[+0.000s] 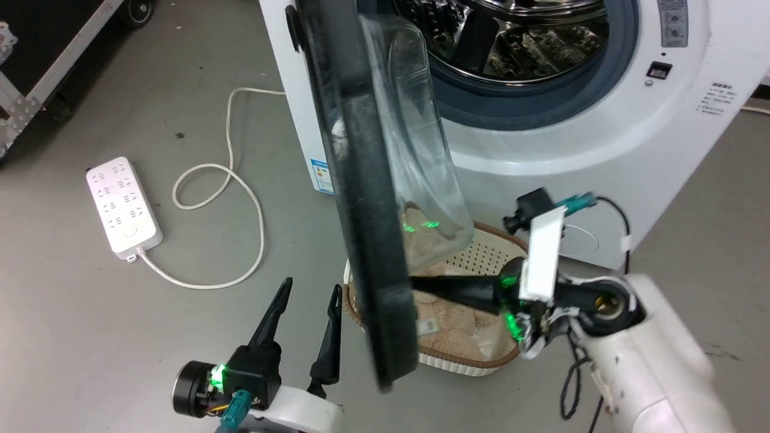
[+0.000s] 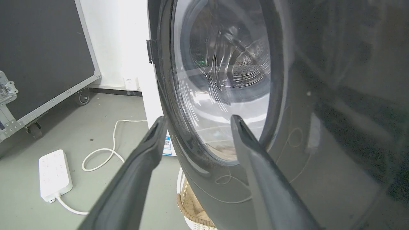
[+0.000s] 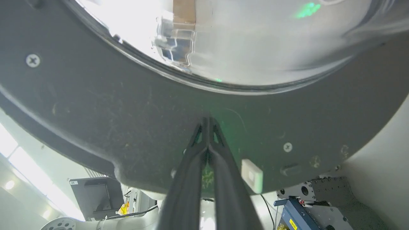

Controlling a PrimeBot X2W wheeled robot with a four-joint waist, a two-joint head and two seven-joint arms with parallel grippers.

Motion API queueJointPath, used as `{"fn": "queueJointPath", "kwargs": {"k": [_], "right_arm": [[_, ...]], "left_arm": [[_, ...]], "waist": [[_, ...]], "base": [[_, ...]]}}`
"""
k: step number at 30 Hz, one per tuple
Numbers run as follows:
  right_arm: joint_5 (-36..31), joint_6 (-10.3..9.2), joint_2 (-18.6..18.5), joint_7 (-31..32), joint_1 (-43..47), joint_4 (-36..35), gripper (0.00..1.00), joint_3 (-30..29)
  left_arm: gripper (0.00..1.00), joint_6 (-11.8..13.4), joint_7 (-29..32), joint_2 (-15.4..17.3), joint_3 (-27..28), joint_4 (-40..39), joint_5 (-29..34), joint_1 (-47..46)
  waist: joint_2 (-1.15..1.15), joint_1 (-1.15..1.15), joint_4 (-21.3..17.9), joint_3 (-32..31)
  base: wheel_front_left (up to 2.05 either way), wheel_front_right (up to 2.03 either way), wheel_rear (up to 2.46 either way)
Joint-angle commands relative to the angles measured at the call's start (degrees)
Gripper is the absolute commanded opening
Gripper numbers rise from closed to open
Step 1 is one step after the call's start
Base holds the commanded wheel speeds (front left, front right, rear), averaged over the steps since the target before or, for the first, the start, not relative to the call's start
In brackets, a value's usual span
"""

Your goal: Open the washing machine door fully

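Observation:
The washing machine door [image 1: 367, 228], a black disc with a bulging clear glass bowl [image 1: 415, 150], stands swung out edge-on from the white washing machine [image 1: 601, 138], whose steel drum [image 1: 505, 42] is exposed. My right gripper [image 1: 415, 282] is shut, its tips pressed against the door's inner black rim [image 3: 159, 105] just below the glass. In the right wrist view the two fingers [image 3: 191, 179] meet at a point on that rim. My left gripper [image 1: 310, 291] stands open on the door's outer side, near its lower edge, holding nothing. The left wrist view looks at the door's outer face [image 2: 319, 127] past the spread fingers [image 2: 140, 166].
A wicker basket [image 1: 469, 355] with cloth sits on the floor under the door. A white power strip [image 1: 123, 207] and its looping cable [image 1: 240, 198] lie to the left. A black wheeled case [image 2: 41, 57] stands further left on the grey floor.

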Motion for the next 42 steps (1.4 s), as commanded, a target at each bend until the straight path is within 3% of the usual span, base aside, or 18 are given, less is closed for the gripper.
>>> {"fn": "queueJointPath", "kwargs": {"k": [1,4,5,6,7,14,19,20,21,24,25,26,28,31,33,38,42], "right_arm": [[1.2,0.06,0.2,-1.6,1.5,-1.1,0.0,1.8],[1.7,0.06,0.2,-4.6,2.0,-1.9,0.0,3.1],[1.2,0.06,0.2,-6.1,1.9,-2.1,0.09,2.9],[0.6,0.06,0.2,-7.5,1.9,-2.2,0.44,2.5],[0.0,0.06,0.1,-8.6,2.0,-2.3,1.0,2.0],[-11.3,0.06,-5.9,-23.9,5.0,-12.1,1.0,-2.4],[-28.2,0.06,-12.9,-41.2,10.4,-22.5,1.0,-2.4],[-28.2,0.06,-12.9,-41.2,10.4,-22.5,1.0,-2.4],[-33.4,0.06,-14.4,-48.3,13.5,-25.2,1.0,-2.9],[-44.6,0.06,-17.8,-57.7,18.5,-27.7,1.0,-2.9],[-44.6,0.06,-17.8,-57.7,18.5,-27.7,1.0,-2.9],[-50.1,0.06,-17.3,-62.7,21.8,-28.5,1.0,-5.1],[-52.8,0.06,-16.7,-65.0,23.5,-29.1,1.0,-6.4],[-64.7,0.06,-14.0,-70.1,30.6,-32.5,1.0,-10.1],[-67.4,0.06,-12.7,-70.7,32.3,-33.3,1.0,-11.7],[-77.6,0.06,-4.7,-72.2,40.0,-36.9,1.0,-16.6],[-82.7,0.06,-1.4,-72.6,44.7,-37.6,1.0,-17.8]], "left_arm": [[1.0,0.4,-0.3,0.0,0.1,0.0,-0.2,0.5],[1.0,0.4,-0.3,0.0,0.5,-0.1,-0.2,0.6],[1.0,0.4,-0.3,0.0,0.8,-0.2,-0.1,0.7],[1.0,0.5,-0.3,0.1,1.1,-0.3,-0.1,0.7],[1.0,0.5,-0.3,0.1,1.5,-0.3,-0.1,0.8],[1.0,-0.1,-0.3,0.7,4.0,-0.8,-0.6,1.0],[1.0,-1.4,-0.3,1.3,6.0,-0.5,-2.1,1.4],[1.0,-1.4,-0.3,1.3,6.0,-0.5,-2.1,1.4],[1.0,-2.1,-0.3,1.4,6.9,-0.4,-3.2,1.9],[1.0,-3.4,-0.3,2.2,7.1,-0.1,-3.7,2.4],[1.0,-3.4,-0.3,2.2,7.1,-0.1,-3.7,2.4],[1.0,-4.4,-0.3,2.8,7.0,0.2,-3.8,2.7],[1.0,-4.6,-0.3,3.1,7.2,0.3,-3.8,3.0],[1.0,-4.7,-0.3,3.7,8.3,0.2,-4.2,3.8],[1.0,-4.6,-0.3,3.7,8.6,0.2,-4.2,3.9],[1.0,-3.7,-0.3,3.9,9.6,-0.1,-3.5,5.4],[1.0,-3.8,-0.3,3.7,10.0,-0.6,-3.4,5.9]], "waist": [[0.0,0.0,0.3,0.0],[0.0,0.0,0.3,-0.1],[0.0,0.0,0.1,-0.2],[0.0,0.0,-0.1,-0.5],[0.0,0.0,-0.4,-0.6],[0.0,0.0,-3.0,-2.1],[0.0,0.0,-5.3,-3.5],[0.0,0.0,-5.3,-3.5],[0.0,0.0,-6.2,-4.1],[0.0,0.0,-7.1,-4.7],[0.0,0.0,-7.1,-4.7],[0.0,0.0,-7.7,-5.1],[0.0,0.0,-8.0,-5.3],[0.0,0.0,-9.2,-5.6],[0.0,0.0,-9.5,-5.6],[0.0,0.0,-10.9,-6.3],[0.0,0.0,-11.1,-6.6]], "base": [[0.0,0.0,0.0],[0.0,0.0,0.0],[0.0,0.0,0.0],[0.0,0.0,0.0],[0.0,0.0,0.0],[0.0,0.0,0.0],[0.0,0.0,0.0],[0.0,0.0,0.0],[0.0,0.0,0.0],[0.0,0.0,0.0],[0.0,0.0,0.0],[0.0,0.0,0.0],[0.0,0.0,0.0],[0.0,0.0,0.0],[0.0,0.0,0.0],[0.0,0.0,0.0],[0.0,0.0,0.0]]}}
